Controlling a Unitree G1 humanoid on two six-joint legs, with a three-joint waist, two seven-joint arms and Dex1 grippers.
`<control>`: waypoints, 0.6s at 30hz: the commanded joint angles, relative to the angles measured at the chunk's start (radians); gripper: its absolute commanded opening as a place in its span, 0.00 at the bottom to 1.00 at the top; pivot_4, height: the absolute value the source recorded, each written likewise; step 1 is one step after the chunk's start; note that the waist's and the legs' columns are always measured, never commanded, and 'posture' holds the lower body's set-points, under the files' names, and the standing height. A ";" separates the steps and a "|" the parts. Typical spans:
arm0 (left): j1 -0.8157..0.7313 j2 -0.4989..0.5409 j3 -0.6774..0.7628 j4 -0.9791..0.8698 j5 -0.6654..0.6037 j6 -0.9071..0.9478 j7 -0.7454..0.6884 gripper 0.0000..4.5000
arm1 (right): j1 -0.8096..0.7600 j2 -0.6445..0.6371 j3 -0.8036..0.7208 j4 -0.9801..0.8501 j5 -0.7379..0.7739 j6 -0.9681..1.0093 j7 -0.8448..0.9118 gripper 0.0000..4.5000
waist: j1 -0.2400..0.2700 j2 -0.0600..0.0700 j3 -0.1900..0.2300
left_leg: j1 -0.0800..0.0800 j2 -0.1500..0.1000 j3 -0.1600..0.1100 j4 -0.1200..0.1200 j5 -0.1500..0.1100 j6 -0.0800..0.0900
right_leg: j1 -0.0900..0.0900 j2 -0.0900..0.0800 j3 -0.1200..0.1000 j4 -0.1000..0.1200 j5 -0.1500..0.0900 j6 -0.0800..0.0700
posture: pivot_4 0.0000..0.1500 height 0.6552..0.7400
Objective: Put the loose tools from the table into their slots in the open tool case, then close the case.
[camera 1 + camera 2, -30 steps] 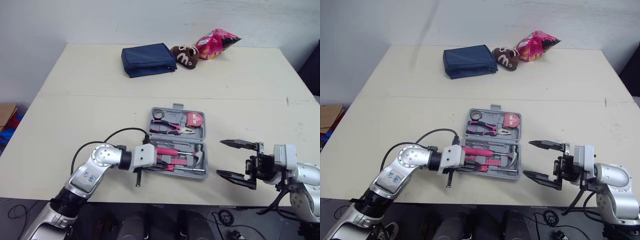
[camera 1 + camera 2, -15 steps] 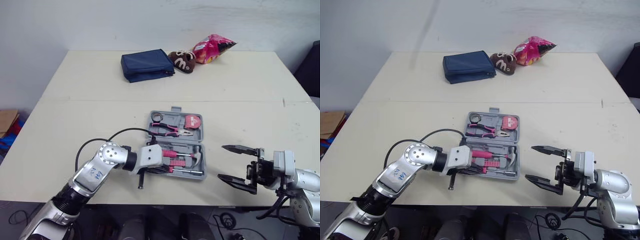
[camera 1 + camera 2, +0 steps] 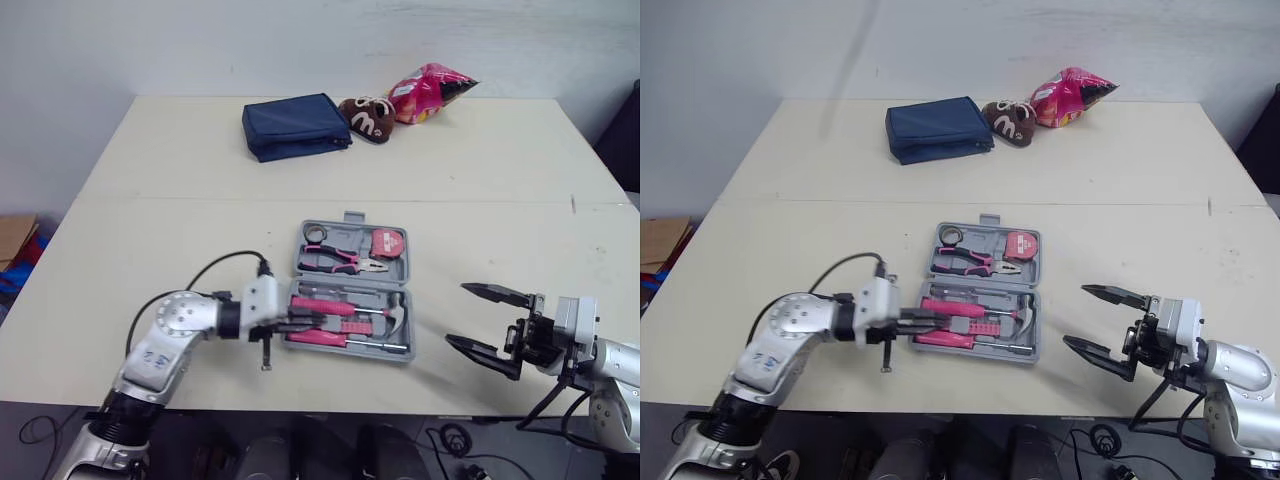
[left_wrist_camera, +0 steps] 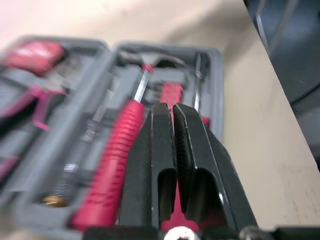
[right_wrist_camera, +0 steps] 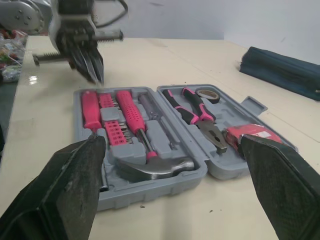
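Finishing the slotting, we judge: tools (image 3: 322,304) sit in the open case (image 3: 352,283) mid-table. Our left gripper (image 3: 312,324) hovers pinched shut over its near-left corner; our right gripper (image 3: 458,314) gapes to its right. Next we withdraw and close it.

Case (image 5: 150,192) was grey plastic, lying fully open and flat on the table (image 3: 180,230), about mid-width and near the front edge, with the latch tab on its far rim. The tools I could see all sat in the moulded slots.

Far half:
- pink-handled pliers (image 5: 197,112) lay lengthwise
- small tape roll (image 5: 206,94) sat at the left end
- pink tape measure (image 5: 250,135) sat at the right end

Near half:
- hammer (image 5: 155,167) had its steel head at the right end
- screwdriver (image 5: 130,114) with a ribbed pink handle lay alongside the hammer
- pink bits (image 5: 115,132) sat in a block between the handles

I couldn't read the smaller slots.
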 commanded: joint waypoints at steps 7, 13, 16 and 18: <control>0.022 0.109 0.273 0.247 0.007 -0.014 0.122 0.02 | -0.061 -0.036 0.090 0.021 -0.201 0.122 -0.211 1.00 | -0.019 -0.002 0.002 | -0.001 -0.001 -0.001 -0.001 0.001 0.000 | -0.001 -0.002 -0.001 0.001 0.001 0.001 | 1.00 1.00; -0.071 0.042 0.146 0.313 0.084 0.045 0.161 0.00 | -0.198 -0.007 0.229 0.146 -0.328 0.134 -0.269 0.46 | -0.020 -0.003 0.003 | -0.004 -0.002 -0.002 -0.001 0.001 0.000 | -0.002 -0.001 -0.003 0.001 0.001 0.002 | 1.00 1.00; -0.121 0.011 0.087 0.361 0.116 0.082 0.171 0.00 | -0.268 0.022 0.279 0.201 -0.372 0.118 -0.290 0.14 | -0.023 -0.003 0.003 | -0.005 -0.002 -0.002 -0.001 0.002 0.000 | -0.002 0.000 -0.005 0.002 0.001 0.002 | 1.00 1.00; -0.140 -0.002 0.065 0.383 0.131 0.084 0.170 0.00 | -0.297 0.035 0.294 0.227 -0.387 0.114 -0.296 0.00 | -0.028 -0.003 0.003 | -0.005 -0.002 -0.001 -0.001 0.003 0.001 | -0.002 0.001 -0.010 0.002 0.001 0.003 | 1.00 1.00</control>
